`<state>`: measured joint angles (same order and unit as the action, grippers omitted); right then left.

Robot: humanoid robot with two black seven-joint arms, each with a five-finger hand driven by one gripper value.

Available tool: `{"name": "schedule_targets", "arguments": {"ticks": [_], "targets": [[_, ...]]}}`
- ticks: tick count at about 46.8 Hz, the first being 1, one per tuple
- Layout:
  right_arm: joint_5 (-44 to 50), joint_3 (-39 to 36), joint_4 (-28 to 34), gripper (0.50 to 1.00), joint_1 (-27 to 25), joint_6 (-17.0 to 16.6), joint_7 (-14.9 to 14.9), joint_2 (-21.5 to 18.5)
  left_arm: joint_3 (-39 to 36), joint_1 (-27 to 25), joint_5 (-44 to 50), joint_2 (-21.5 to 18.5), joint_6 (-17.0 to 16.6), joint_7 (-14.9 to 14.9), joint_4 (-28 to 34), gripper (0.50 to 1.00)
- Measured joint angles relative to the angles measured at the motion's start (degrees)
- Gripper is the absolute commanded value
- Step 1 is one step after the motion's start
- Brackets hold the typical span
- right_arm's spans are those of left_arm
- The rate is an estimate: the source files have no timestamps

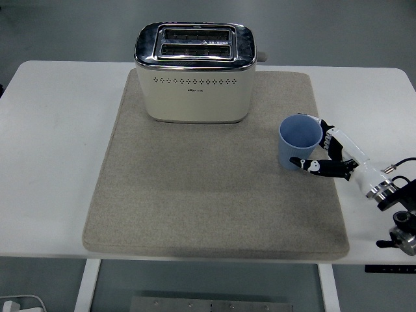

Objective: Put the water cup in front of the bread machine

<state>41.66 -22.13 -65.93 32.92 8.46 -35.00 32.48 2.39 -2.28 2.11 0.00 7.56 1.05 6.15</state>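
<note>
A light blue water cup (298,141) stands upright on the right part of the beige mat (208,195), to the right of and nearer than the cream and chrome bread machine (195,73). My right hand (318,149) comes in from the right edge and wraps the cup's right side, thumb at the near side and fingers at the far rim. The cup's base appears to rest on the mat. My left arm does not show.
The mat lies on a white table (52,143). The bread machine has a small lever (262,56) on its right side. Bare mat stretches in front of the machine. My right forearm and wrist hardware (390,195) lie over the table's right edge.
</note>
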Motion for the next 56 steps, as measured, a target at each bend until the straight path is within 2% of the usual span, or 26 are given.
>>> {"name": "schedule_targets", "arguments": {"ticks": [1, 3, 5, 24, 43, 56], "targets": [[0.27, 0.07, 0.09, 0.681, 0.02, 0.09, 0.00, -0.03, 0.01, 0.00, 0.00, 0.00, 0.00, 0.00, 0.00, 1.000], [0.72, 0.14, 0.23, 0.566, 0.06, 0.27, 0.00, -0.22, 0.01, 0.00, 0.00, 0.00, 0.00, 0.00, 0.00, 1.000], [1.15, 0.15, 0.32, 0.500, 0.12, 0.38, 0.00, -0.59, 0.01, 0.00, 0.00, 0.00, 0.00, 0.00, 0.01, 1.000], [2.09, 0.65, 1.68, 0.500, 2.50, 1.46, 0.00, -1.19, -0.01, 0.00, 0.00, 0.00, 0.00, 0.00, 0.03, 1.000], [1.29, 1.29, 0.46, 0.500, 2.96, 0.68, 0.00, -1.18, -0.01, 0.00, 0.00, 0.00, 0.00, 0.00, 0.02, 1.000], [-1.23, 6.01, 1.17, 0.500, 9.14, 1.01, 0.00, -7.30, -0.01, 0.00, 0.00, 0.00, 0.00, 0.00, 0.00, 1.000]]}}
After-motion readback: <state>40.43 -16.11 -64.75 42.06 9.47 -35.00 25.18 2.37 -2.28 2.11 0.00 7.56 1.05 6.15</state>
